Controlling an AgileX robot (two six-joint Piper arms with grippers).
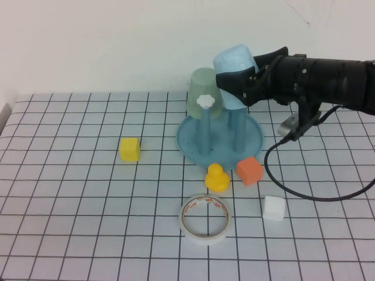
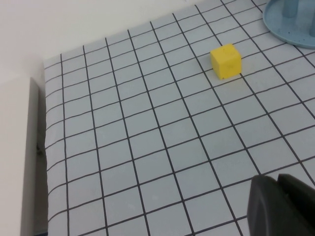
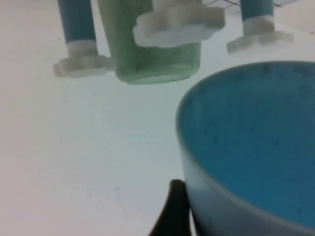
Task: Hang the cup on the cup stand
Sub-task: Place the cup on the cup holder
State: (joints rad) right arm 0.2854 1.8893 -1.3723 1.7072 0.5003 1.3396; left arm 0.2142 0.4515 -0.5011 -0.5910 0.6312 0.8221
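bright even light, soft shadows (right wrist view blurred)
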